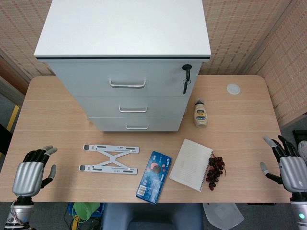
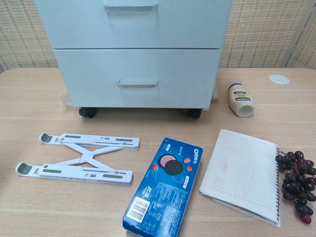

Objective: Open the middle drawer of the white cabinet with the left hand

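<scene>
The white cabinet (image 1: pixel 129 62) stands at the back middle of the table with three drawers, all closed. Its middle drawer (image 1: pixel 132 106) has a metal handle (image 1: pixel 133 110); the chest view shows that handle (image 2: pixel 131 7) at its top edge, above the bottom drawer's handle (image 2: pixel 138 84). A black key (image 1: pixel 186 79) hangs in the lock at the top right of the cabinet front. My left hand (image 1: pixel 32 171) hovers near the table's front left corner, fingers apart, holding nothing, far from the cabinet. My right hand (image 1: pixel 289 165) hovers at the front right edge, also open.
In front of the cabinet lie a white folding stand (image 1: pixel 110 159), a blue Oreo box (image 1: pixel 153 177), a spiral notebook (image 1: pixel 191 164) and dark grapes (image 1: pixel 215 171). A small bottle (image 1: pixel 201 114) lies right of the cabinet. A white cap (image 1: pixel 233 88) sits at back right.
</scene>
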Controlling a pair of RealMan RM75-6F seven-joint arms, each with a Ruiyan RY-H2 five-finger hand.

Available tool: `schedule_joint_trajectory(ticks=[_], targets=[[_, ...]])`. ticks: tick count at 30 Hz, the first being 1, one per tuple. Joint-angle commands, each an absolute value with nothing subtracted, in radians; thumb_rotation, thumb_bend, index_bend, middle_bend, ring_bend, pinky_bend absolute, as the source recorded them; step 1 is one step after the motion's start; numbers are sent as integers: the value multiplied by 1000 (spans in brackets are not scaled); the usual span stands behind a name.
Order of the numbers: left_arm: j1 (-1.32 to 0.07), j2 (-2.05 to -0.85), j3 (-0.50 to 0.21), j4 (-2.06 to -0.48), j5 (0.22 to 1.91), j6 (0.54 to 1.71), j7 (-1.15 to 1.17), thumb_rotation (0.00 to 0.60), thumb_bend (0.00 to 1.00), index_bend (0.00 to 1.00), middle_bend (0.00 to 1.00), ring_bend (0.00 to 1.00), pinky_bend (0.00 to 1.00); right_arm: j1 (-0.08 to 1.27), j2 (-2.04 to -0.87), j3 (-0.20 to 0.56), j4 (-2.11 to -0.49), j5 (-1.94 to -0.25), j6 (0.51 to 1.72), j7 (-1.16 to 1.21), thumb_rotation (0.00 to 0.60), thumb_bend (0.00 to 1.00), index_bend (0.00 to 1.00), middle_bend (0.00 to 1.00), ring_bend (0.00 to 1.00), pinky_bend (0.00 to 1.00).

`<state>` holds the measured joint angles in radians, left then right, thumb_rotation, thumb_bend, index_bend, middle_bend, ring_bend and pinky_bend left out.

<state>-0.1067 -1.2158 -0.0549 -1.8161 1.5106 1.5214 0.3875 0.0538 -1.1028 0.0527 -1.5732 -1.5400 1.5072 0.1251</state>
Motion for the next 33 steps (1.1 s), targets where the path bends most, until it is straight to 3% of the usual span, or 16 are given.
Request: schedule_joint_trajectory(ticks=[1,24,26,28,30,33], targets=[[-105,-1217,-55,-1813,1508,1522,385,600,462,248,237,245,235,57,-1103,54,-1576,-1539,1503,121,600,337,104,181,78,103],[-156,-1178,-59,-1819,1570,1469,245,600,462,251,237,268,248,64,-1091,62,-1609,-1546,1511,92,600,336,105,181,81,103],[-179,-1163,-68,-1829,1592,1453,218,600,462,251,250,376,311,73,-1092,61,-1613,-1554,1501,89,600,337,105,181,82,103],[-201,-1150,-77,-1843,1608,1436,203,600,463,251,318,466,482,81,-1095,58,-1614,-1561,1489,86,600,337,104,181,82,103],[-228,-1134,-88,-1863,1623,1412,190,600,463,252,416,489,628,88,-1098,56,-1615,-1564,1478,83,600,337,105,181,82,103],[-274,-1107,-104,-1903,1634,1362,169,600,463,254,612,646,810,95,-1101,57,-1615,-1563,1470,81,600,337,104,181,82,103]])
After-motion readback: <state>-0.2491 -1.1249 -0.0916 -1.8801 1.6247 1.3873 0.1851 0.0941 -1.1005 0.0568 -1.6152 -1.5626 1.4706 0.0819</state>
